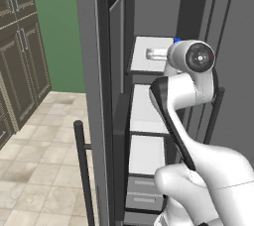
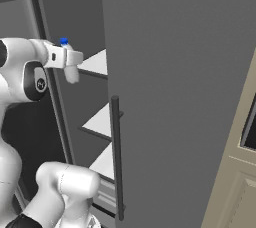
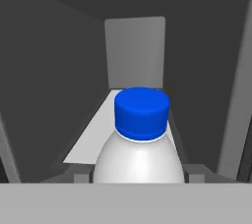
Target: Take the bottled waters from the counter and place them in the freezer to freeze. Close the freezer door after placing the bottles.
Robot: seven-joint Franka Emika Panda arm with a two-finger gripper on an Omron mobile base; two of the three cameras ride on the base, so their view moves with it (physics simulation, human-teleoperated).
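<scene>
The jaws grip the whitish bottle (image 3: 140, 149) (blue cap up) in front of the open freezer (image 1: 149, 17). It hangs by the top white shelf (image 2: 95, 63).

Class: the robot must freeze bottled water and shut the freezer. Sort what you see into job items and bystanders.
Job items: blue-capped bottle held in the gripper; freezer with white shelves; open freezer door.

Bystanders: plain grey door; dark panelled cabinets; tiled floor.

The whitish bottle (image 3: 140, 154) with a blue cap (image 3: 141, 113) is held upright, seemingly in front of the open freezer's (image 1: 149, 22) top white shelf (image 1: 149, 61).
</scene>
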